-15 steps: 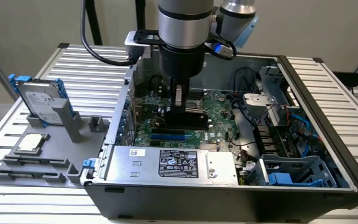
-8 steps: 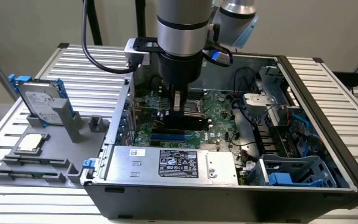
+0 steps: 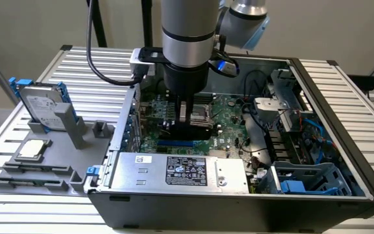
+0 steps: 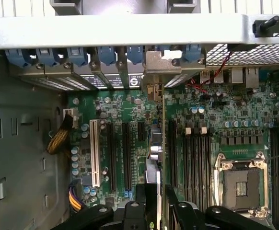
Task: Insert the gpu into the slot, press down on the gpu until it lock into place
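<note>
In the exterior view my gripper (image 3: 187,121) reaches straight down into the open computer case and is shut on the gpu (image 3: 192,130), whose black cooler block shows just under the fingers. A short stretch of the blue slot (image 3: 176,145) shows on the motherboard right below the card. In the wrist view the gpu (image 4: 161,124) appears edge-on as a thin upright line between my gripper's (image 4: 158,208) two black fingers (image 4: 140,199). Its silver bracket (image 4: 161,62) sits at the case's rear panel among the blue slot clips. How deep the card sits in the slot I cannot tell.
Black memory strips (image 4: 197,158) and the CPU socket (image 4: 240,184) lie beside the card. A power supply (image 3: 180,170) lies along the case's near side, with cables and a blue drive cage (image 3: 304,180) at the exterior view's right. A hard drive (image 3: 44,105) stands on a grey fixture outside.
</note>
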`<move>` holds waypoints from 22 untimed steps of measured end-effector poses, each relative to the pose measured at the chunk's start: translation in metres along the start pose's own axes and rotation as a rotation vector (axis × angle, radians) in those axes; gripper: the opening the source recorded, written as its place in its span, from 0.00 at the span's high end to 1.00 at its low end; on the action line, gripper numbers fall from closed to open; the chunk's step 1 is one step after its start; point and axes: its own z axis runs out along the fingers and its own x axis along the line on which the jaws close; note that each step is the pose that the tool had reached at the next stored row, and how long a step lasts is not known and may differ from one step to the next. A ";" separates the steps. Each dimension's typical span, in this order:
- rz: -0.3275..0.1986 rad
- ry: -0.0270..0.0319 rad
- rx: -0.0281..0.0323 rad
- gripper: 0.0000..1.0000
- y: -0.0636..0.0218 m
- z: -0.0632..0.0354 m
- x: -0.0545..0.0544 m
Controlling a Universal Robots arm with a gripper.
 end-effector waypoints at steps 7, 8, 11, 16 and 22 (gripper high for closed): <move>0.000 0.0000 -0.0002 0.74 0.0003 0.0116 0.000; -0.001 0.0000 -0.0006 0.74 0.0004 0.0120 0.001; -0.001 0.0000 -0.0007 0.74 0.0003 0.0121 0.001; -0.001 -0.0005 -0.0005 0.74 0.0005 0.0126 0.000; -0.007 -0.0004 -0.0010 0.74 0.0022 0.0137 -0.001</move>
